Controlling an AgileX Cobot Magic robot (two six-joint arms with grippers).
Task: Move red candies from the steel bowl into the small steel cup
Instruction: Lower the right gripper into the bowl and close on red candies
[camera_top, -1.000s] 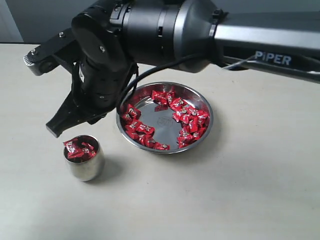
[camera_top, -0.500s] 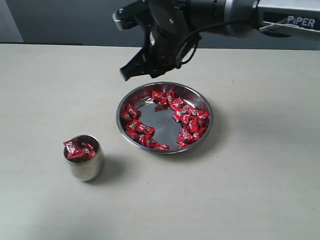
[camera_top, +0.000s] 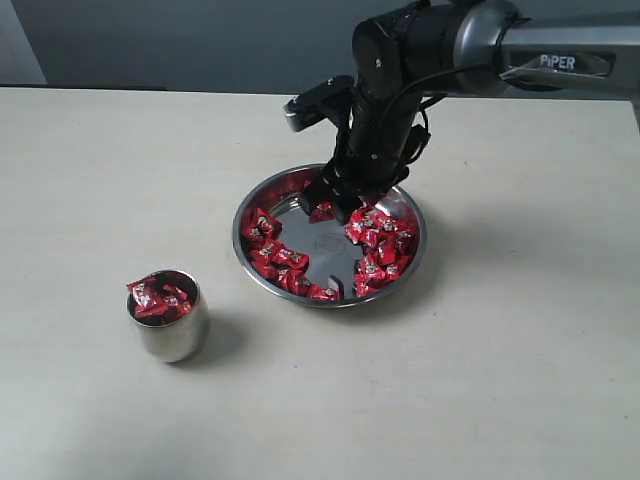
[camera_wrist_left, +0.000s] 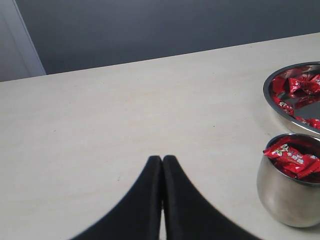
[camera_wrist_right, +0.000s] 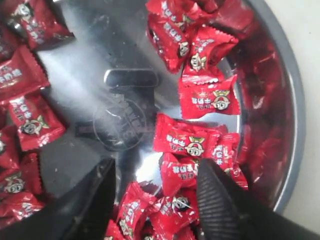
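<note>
**Pick step: right jaws over the candy heap at the bowl's 12 o'clock**

- Right gripper (camera_top: 343, 205) is above the steel bowl (camera_top: 237, 235), at its 12 o'clock sector in the exterior view. The jaws stand wide and grip nothing.
- Wrist view: the jaws straddle several red candies (camera_wrist_right: 182, 172) that overlap each other. The bowl's centre is bare.
- Small steel cup (camera_top: 168, 335) stands on the bench (camera_top: 500, 390), at 8 o'clock from the bowl and well apart from it. It is already heaped to the rim.
- Left gripper (camera_wrist_left: 161, 162) hangs over bare bench near the cup, jaws pressed together and empty.

Judgement: lower until the tips nearly meet the steel. Close on a candy's body, not a wrapper edge, or it may slip. Release low and centred over the cup, since the pile looks ready to shed.
</note>
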